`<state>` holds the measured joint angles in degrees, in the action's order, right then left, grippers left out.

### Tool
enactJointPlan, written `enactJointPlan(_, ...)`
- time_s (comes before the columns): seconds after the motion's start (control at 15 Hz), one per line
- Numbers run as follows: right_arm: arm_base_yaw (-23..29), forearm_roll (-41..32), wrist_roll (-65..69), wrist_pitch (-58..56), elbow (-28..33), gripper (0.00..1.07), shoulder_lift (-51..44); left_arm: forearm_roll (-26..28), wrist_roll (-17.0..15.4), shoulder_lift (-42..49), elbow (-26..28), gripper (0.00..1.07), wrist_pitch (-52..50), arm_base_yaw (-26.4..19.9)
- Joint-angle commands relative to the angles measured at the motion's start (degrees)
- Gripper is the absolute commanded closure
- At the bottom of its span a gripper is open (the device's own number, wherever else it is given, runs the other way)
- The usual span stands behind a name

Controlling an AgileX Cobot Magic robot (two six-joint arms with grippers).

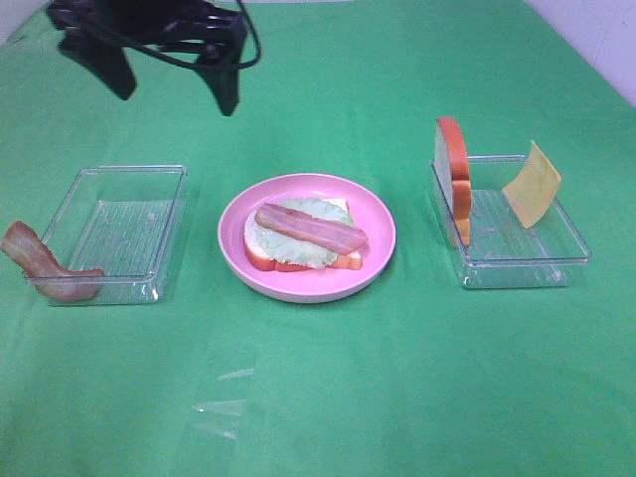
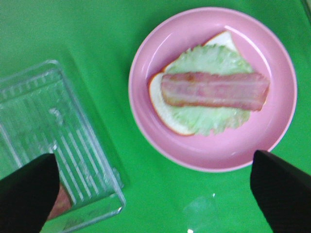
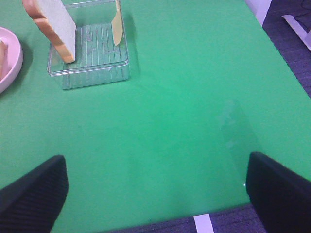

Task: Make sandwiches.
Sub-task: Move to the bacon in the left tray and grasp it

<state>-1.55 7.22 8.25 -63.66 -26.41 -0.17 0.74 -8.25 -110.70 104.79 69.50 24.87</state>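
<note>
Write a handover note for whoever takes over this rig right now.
Left gripper: open, empty, raised behind the left tray.
Right gripper: open, empty, over bare cloth.
Done: bread slice, lettuce and bacon strip stacked on the pink plate.
Spare bacon strip lies at the left tray's front corner; second bread slice and cheese lean in the right tray.
Left: likely cheese, then second bread slice.

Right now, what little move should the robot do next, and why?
Probably the right gripper should reach toward the cheese leaning in the right tray: the bread on the plate already carries lettuce and bacon, and that gripper hangs open and empty.
</note>
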Motion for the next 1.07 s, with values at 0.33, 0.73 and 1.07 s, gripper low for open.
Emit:
enactJointPlan(0.33,0.0,0.0,-0.06,-0.17,0.29,0.11,-1.32,0.06,1.6,17.3,-22.06,0.06,5.79,-16.21)
enactJointPlan(0.73,0.0,0.0,-0.06,-0.17,0.29,0.11,-1.32,1.49,6.59,10.37,-24.98,0.09,2.58,-22.63)
enactJointPlan(1.07,0.0,0.0,-0.06,-0.17,0.29,0.11,-1.32,3.15,8.25,2.92,-24.98,0.09,-3.5,-22.63)
